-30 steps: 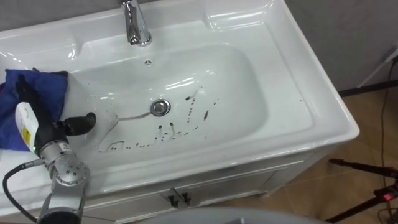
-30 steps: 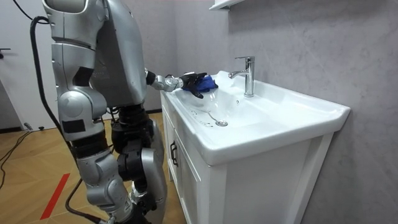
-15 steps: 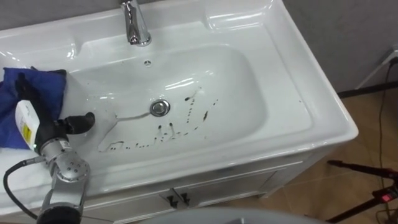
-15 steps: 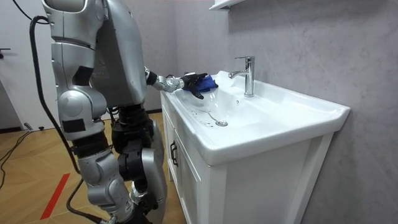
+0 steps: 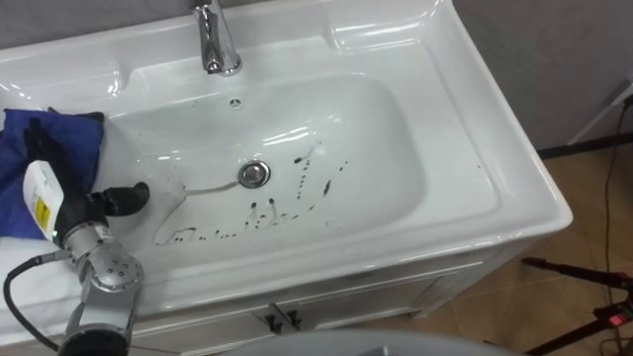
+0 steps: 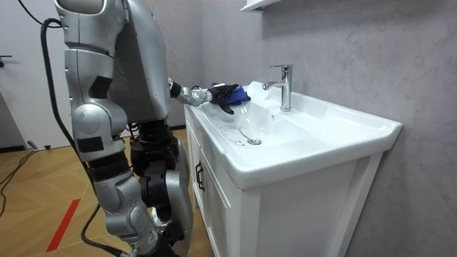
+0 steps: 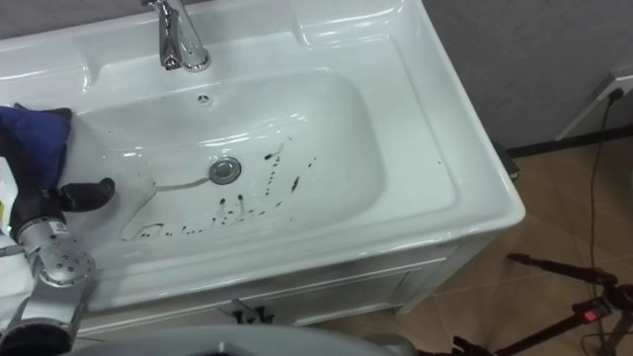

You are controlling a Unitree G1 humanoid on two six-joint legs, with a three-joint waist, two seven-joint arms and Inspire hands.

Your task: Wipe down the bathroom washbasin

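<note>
left hand sits at the left end of the basin, over the flat ledge where it meets the bowl's slope. blue cloth is bunched under and behind this hand, on the ledge at the far left, not down in the bowl. the dark fingers lie open on the cloth and don't clamp it. the thumb sticks out toward the bowl, clear of the cloth, just above the sloping white wall. the room view agrees: the robot stands on a wooden floor at the short end of the white cabinet, on the room view's left, with its left arm stretched level over the rim and the cloth showing blue past the fingers. bowl contents: a round metal drain near the middle. dark stains are scattered just right of the drain and below it. a dotted row of the same dark marks runs along the front slope toward the hand's side. a thin pale streak runs from the drain leftward toward the thumb. cloth and stains are apart, with the nearest marks lying between thumb and drain. a small overflow hole is in the back wall, with a chrome tap on the deck behind it.
</note>
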